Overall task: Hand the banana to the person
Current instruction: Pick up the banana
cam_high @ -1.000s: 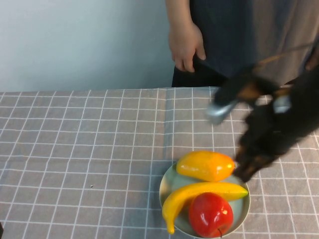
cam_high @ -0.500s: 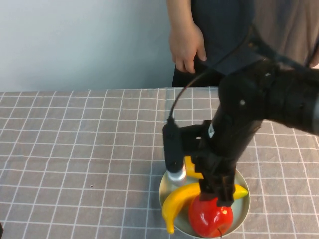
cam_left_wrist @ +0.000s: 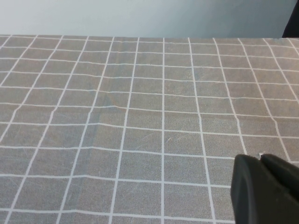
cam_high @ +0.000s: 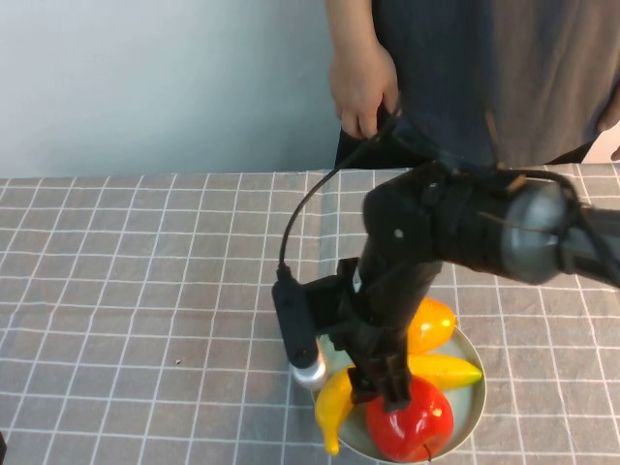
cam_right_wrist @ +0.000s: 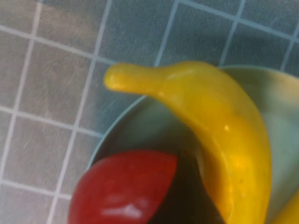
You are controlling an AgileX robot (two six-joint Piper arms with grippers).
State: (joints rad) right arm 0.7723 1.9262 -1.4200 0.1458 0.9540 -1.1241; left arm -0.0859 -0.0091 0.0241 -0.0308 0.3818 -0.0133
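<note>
The banana (cam_high: 336, 405) lies in a pale green plate (cam_high: 474, 399) at the table's front right, between a red apple (cam_high: 415, 422) and a yellow-orange mango (cam_high: 433, 324). My right gripper (cam_high: 381, 386) is down on the plate, over the banana's middle, and hides that part. In the right wrist view the banana (cam_right_wrist: 219, 121) fills only part of the frame, with one dark finger (cam_right_wrist: 187, 198) between it and the apple (cam_right_wrist: 121, 186); the gripper is open. The person (cam_high: 465, 68) stands behind the table, one hand (cam_high: 360, 82) hanging. My left gripper (cam_left_wrist: 260, 156) is shut over bare cloth.
A grey checked cloth (cam_high: 145, 291) covers the table. My right arm and its cable (cam_high: 300, 218) arch over the plate from the right. A grey camera housing (cam_high: 298, 334) hangs just left of the plate. A pale wall stands behind on the left.
My right arm has swung in from the right and come down onto the plate, shifting left over the banana's middle. The fruit has not moved. The person's hand stays put.
</note>
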